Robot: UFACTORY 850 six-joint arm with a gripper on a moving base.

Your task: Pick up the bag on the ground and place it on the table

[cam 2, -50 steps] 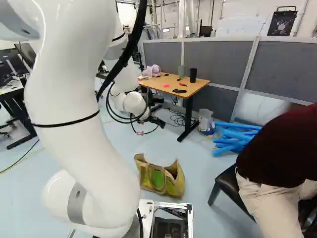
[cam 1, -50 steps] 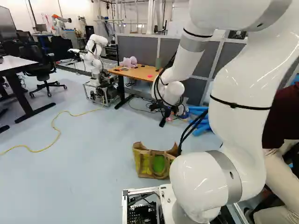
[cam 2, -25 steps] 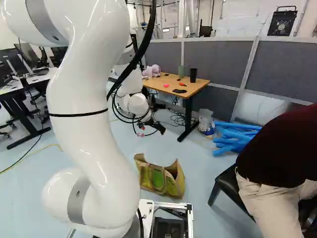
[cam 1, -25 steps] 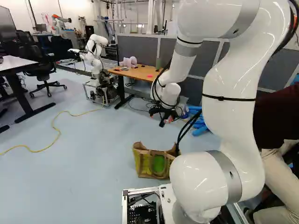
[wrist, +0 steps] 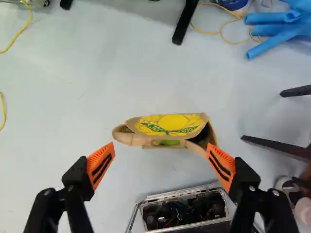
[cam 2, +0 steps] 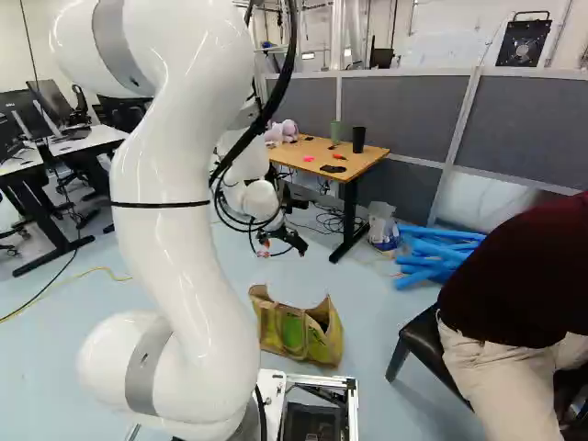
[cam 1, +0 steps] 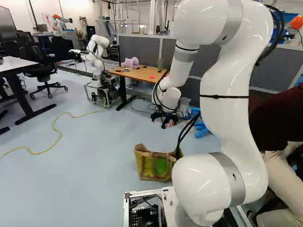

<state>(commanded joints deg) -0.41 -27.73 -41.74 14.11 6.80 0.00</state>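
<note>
Tan with yellow and green, the bag [cam 2: 301, 336] stands near on the floor [cam 1: 85, 170], contents unclear; the gripper [cam 1: 164, 121] is spread wide.

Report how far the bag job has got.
Barely begun, it seems. Done: the open gripper looks lined up, pointing down with the bag ahead of its fingers. In hand: nothing; the bag sits on the floor. Left: grip, lift, and place it, likely on the wooden-topped table.
</note>
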